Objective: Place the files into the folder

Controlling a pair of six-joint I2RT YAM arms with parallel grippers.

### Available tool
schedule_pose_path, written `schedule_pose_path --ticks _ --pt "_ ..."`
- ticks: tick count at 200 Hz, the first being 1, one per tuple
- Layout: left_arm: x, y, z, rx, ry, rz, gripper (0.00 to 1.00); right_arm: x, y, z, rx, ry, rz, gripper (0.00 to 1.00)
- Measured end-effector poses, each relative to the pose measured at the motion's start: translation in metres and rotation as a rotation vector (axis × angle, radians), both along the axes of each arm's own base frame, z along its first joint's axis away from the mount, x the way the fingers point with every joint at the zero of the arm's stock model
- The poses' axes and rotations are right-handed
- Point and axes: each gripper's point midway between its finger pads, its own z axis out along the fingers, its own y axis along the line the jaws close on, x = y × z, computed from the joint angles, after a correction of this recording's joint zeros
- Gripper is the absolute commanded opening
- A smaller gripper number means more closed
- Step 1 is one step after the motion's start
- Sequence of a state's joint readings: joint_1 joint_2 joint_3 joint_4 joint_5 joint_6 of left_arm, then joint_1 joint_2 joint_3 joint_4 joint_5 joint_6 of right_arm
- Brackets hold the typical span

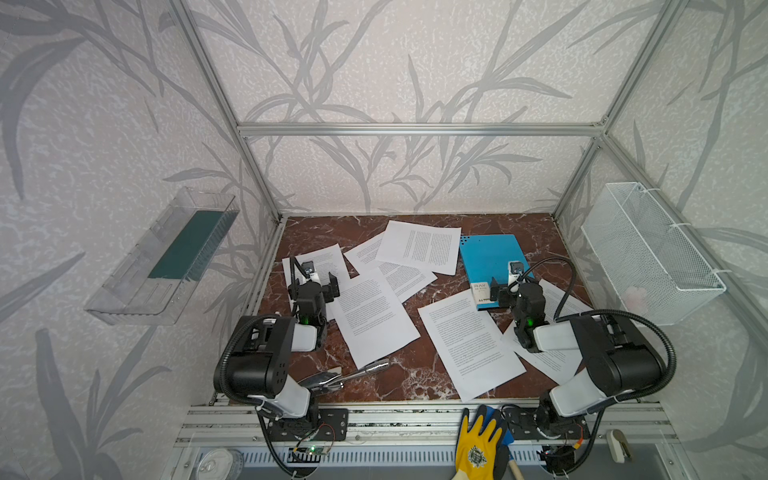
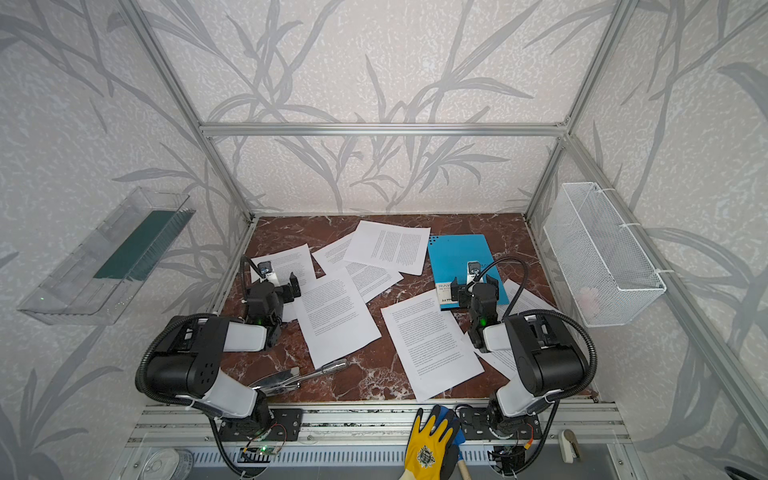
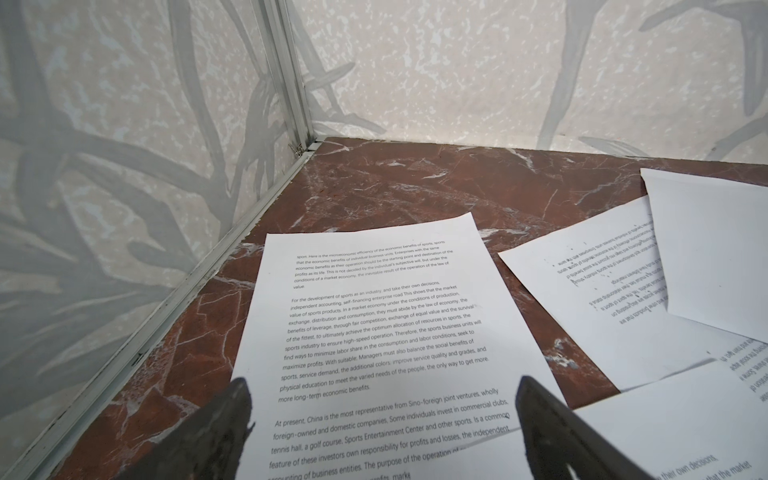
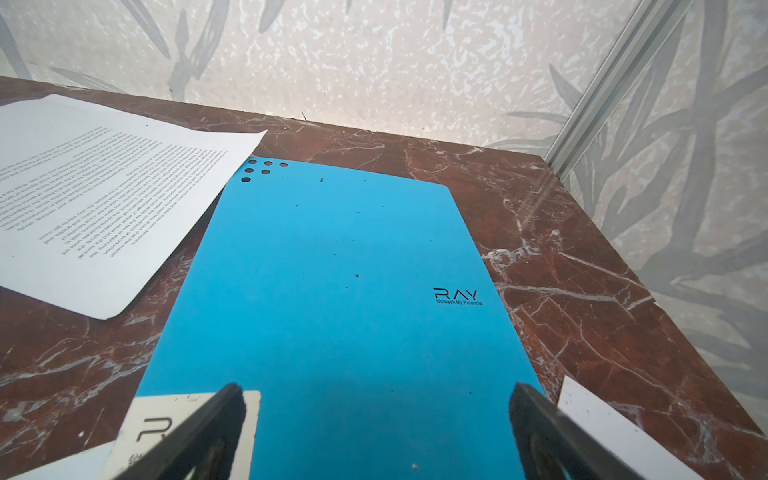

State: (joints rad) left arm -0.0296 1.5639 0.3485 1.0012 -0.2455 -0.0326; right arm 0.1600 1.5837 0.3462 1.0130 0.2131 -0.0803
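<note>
We are looking down at the red marble table (image 1: pixel 415 376), and the files (image 1: pixel 372 316) are lying scattered across it: white sheets, each carrying blocks of small black text, some overlapping, one tucked partly under the right arm; the sheet at the back (image 1: pixel 419 247) is meeting the folder's left side, though we cannot tell whether it is overlapping or only touching. The folder (image 1: pixel 490 253) is lying closed and flat at the back right of the table; it is showing a bright blue cover, a cluster of small round holes (image 4: pixel 262 168) at one far corner, a black "RAY" print (image 4: pixel 455 295), and a white label (image 4: pixel 183 411) at the near left corner. The right end effector (image 4: pixel 378 399) is hanging over the folder's near edge with its jaws spread wide and nothing between them; one finger is sitting above the label. The left end effector (image 3: pixel 382 415) is hovering over the leftmost sheet (image 3: pixel 374 311), jaws likewise wide apart, gripping nothing; the print there is reading sharp and clear in the left wrist view.
</note>
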Motion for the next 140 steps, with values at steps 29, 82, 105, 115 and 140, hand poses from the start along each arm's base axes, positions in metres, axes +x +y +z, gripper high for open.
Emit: schedule_pose_path --ticks 29,82,105,115,140 --pt "-0.0006 -0.0011 -0.0008 0.008 0.001 -0.003 0.99 0.0006 -0.0005 0.0023 -0.001 -0.010 -0.005 0.99" --pt "-0.0007 0.0004 0.0003 0.017 -0.001 0.004 0.99 0.0008 -0.0005 0.0034 -0.003 -0.015 -0.009 0.99" --pt "-0.0004 0.0006 0.0017 0.017 -0.007 0.005 0.99 0.0008 -0.0005 0.0035 -0.003 -0.015 -0.009 0.99" --pt "-0.0003 0.0006 0.0021 0.017 -0.009 0.005 0.99 0.0007 -0.0005 0.0033 -0.003 -0.015 -0.009 0.99" --pt "-0.0003 0.0006 0.0019 0.017 -0.008 0.005 0.99 0.0007 -0.0005 0.0033 -0.003 -0.015 -0.009 0.99"
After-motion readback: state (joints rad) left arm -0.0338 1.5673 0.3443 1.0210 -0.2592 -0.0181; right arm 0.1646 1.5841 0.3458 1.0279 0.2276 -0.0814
